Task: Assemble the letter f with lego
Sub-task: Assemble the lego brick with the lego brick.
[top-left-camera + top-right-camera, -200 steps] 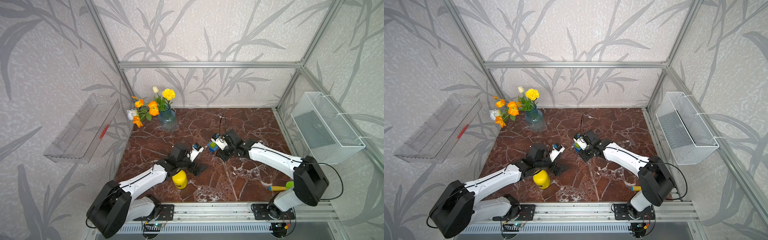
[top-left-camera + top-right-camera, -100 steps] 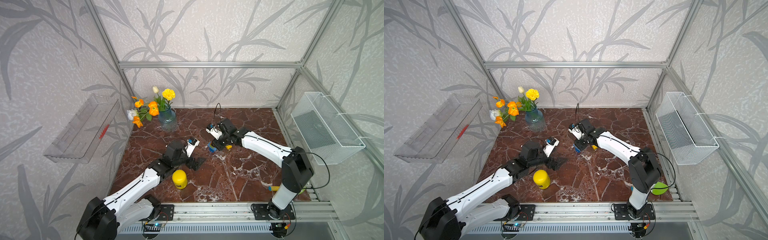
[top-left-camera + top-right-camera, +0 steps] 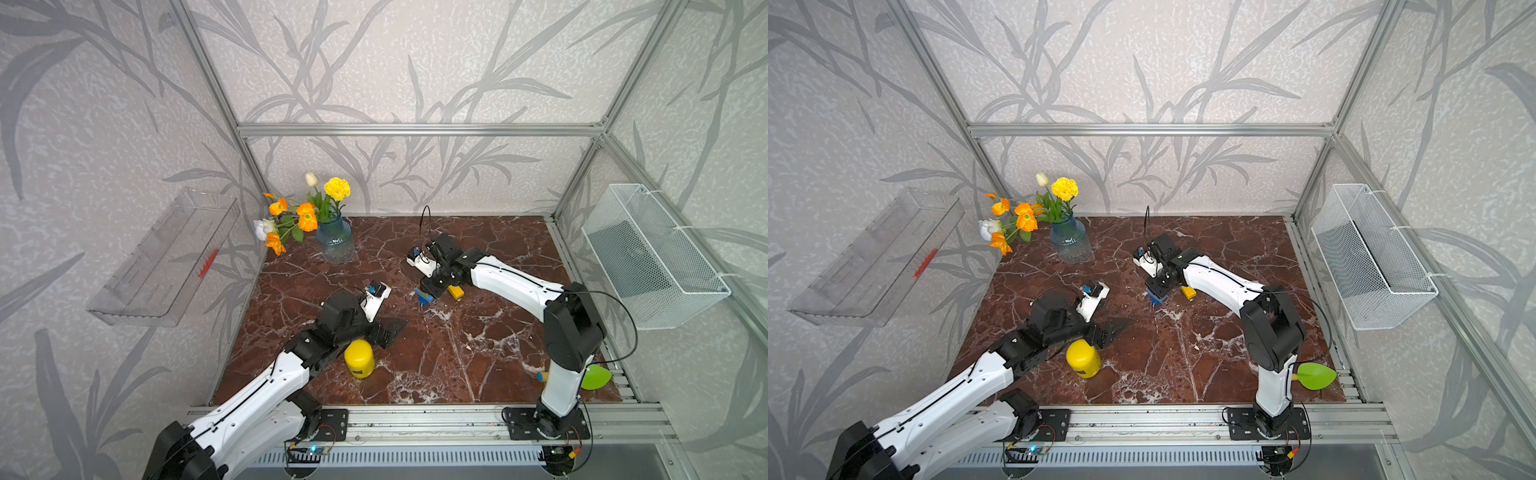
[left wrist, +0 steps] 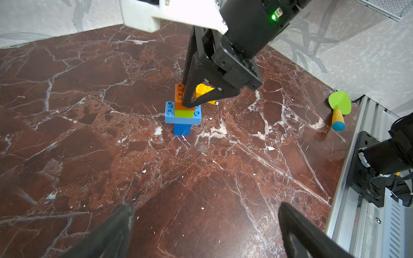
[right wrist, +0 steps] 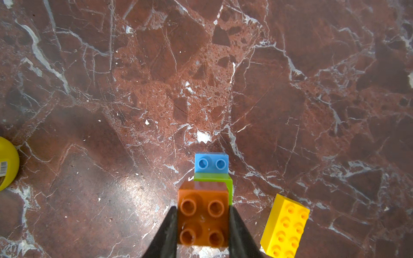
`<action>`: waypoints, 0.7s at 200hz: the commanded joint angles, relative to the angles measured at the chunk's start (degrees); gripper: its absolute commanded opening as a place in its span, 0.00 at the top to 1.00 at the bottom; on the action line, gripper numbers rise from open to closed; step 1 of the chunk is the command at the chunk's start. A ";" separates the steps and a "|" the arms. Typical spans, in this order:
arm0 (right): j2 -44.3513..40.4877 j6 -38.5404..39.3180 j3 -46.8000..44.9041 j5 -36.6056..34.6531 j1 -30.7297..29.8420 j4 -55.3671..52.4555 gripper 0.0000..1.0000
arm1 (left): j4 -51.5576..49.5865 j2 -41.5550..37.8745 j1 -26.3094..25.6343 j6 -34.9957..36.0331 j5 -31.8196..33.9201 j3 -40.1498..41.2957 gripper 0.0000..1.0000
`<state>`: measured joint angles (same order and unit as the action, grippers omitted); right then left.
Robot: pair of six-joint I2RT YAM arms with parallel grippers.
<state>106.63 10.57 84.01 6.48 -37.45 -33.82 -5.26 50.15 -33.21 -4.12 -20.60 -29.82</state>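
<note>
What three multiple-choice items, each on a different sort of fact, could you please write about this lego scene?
1. Where is the yellow brick? A) atop the stack B) held aloft C) on the table beside the stack
2. How many bricks are in the stack? A) two B) four C) five
3. The right gripper is: A) shut on the orange brick B) open C) shut on nothing
Answers: C, it lies by the stack; B, dark-blue, light-blue, green, orange; A, its jaws press the brick's sides.

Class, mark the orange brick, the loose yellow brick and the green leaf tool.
orange brick (image 5: 203, 220): right wrist view, centre of its studded top.
yellow brick (image 5: 285, 227): right wrist view, middle of its studded top.
leaf tool (image 4: 339, 102): left wrist view, its green blade.
</note>
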 commanded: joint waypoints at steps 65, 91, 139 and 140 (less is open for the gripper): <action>1.47 1.03 2.72 -0.59 0.56 -2.22 0.70 | -0.22 -0.65 -0.14 0.56 -1.35 0.86 0.01; 1.39 1.03 2.56 -0.33 0.96 -2.03 0.70 | 0.06 -1.25 -0.17 0.64 -1.65 1.04 0.01; 2.19 1.00 2.95 1.07 1.77 -2.39 0.70 | -0.04 -1.27 -0.18 0.64 -1.99 1.26 0.01; 2.23 1.01 2.97 1.07 1.77 -2.43 0.70 | 0.02 -1.23 -0.19 0.66 -1.99 1.26 0.01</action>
<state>107.70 11.05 85.36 6.66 -36.14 -35.03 -5.58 49.56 -33.21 -4.08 -21.54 -29.06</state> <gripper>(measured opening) 0.340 0.994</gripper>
